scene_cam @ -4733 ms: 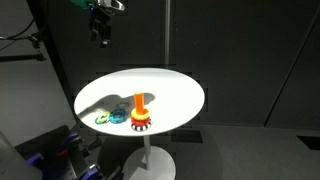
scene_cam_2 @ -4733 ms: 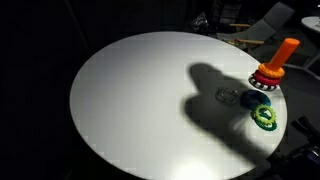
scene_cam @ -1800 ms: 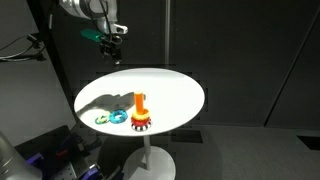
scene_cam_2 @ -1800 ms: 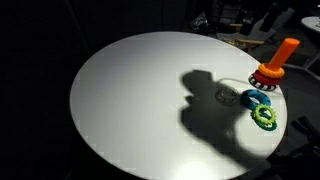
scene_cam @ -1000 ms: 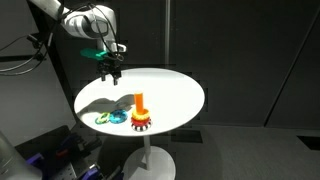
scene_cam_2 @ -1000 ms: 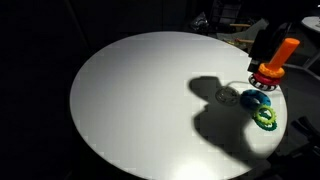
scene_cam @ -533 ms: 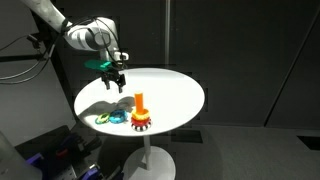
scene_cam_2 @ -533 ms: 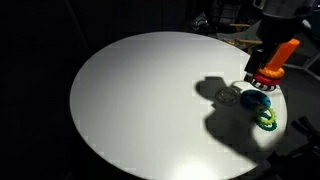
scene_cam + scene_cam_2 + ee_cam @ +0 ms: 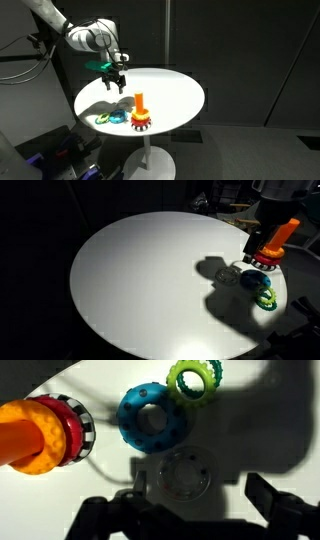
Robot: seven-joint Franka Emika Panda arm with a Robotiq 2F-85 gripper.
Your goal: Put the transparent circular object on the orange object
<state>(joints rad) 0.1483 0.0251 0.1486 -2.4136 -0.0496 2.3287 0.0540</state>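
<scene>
Jaws hovering wide open, empty, over white round table. Small clear see-through ring lying flat between jaws, slightly ahead of tips. Blue ring sitting just beyond it. Orange peg on black-and-white striped base standing off to jaws' side. Next move likely calling for straight descent, jaws straddling clear ring only and staying off blue ring.
</scene>
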